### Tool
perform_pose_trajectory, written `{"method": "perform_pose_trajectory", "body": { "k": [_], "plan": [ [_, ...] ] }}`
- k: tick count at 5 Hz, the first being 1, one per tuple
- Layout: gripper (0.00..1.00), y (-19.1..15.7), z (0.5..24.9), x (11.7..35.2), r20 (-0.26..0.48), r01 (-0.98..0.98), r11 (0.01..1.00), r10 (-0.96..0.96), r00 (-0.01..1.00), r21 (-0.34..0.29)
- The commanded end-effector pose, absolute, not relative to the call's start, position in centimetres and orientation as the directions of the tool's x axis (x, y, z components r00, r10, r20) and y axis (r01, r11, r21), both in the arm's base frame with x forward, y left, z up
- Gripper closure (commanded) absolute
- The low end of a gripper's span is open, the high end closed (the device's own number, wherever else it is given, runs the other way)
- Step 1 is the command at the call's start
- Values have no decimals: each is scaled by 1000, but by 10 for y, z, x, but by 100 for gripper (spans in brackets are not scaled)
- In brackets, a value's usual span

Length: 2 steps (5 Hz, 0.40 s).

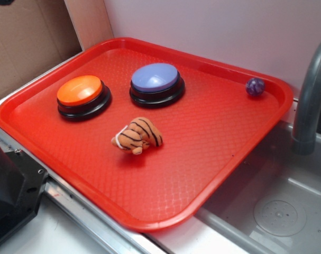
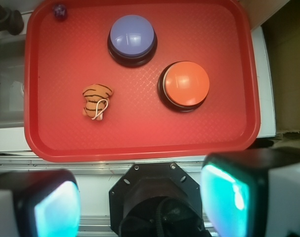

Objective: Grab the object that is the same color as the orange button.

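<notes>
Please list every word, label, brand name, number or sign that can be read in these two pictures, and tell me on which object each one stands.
None: no readable text in either view.
Orange button and lavender-blue button: plain tops, only glare.
Plush tiger: stripes, no readable tag.
Purple ball: marbling only.
Red tray: a textured grid pattern, no marking.

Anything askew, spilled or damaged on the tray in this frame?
Nothing looks damaged or spilled. The plush tiger lies tipped on its side on the red tray. The orange button and lavender-blue button sit flat, and the purple ball rests against the far rim. The end effector is open, off the tray.
</notes>
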<state>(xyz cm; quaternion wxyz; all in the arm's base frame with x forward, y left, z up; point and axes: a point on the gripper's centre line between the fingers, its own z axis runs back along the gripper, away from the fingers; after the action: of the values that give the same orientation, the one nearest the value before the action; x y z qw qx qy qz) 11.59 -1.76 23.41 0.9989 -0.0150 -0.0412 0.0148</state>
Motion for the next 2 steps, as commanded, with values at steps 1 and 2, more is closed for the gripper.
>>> {"method": "perform_pose_trajectory", "body": {
  "k": [1, 2],
  "plan": [
    [0, -18, 234, 116, 82, -28, 999, 31, 996, -31],
    [0, -27, 184, 130, 63, -155, 979, 165, 984, -131]
  ]
}}
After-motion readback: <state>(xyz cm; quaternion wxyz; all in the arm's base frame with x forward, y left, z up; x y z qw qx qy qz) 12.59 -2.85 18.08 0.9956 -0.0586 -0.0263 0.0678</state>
